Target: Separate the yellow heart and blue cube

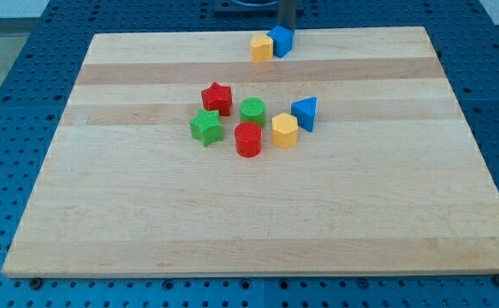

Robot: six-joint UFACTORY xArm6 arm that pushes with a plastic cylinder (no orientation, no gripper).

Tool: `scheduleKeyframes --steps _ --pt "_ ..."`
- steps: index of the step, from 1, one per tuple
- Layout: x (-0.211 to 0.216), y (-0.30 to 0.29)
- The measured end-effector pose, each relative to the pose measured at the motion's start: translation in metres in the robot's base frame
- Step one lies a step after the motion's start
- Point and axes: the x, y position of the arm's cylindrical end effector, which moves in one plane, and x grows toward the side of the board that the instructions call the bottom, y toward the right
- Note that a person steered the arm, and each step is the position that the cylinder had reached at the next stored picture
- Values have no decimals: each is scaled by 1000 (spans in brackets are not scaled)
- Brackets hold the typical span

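Observation:
The yellow heart and the blue cube sit side by side and touching near the board's top edge, the heart on the view's left. My tip comes down from the view's top, right behind the blue cube at its upper right; whether it touches the cube is unclear.
A cluster lies mid-board: red star, green cylinder, green star, red cylinder, yellow hexagon, blue triangle. The wooden board rests on a blue perforated table.

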Motion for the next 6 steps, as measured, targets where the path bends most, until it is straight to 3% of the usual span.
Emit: scheduleKeyframes --steps 6 --pt "92 -2"
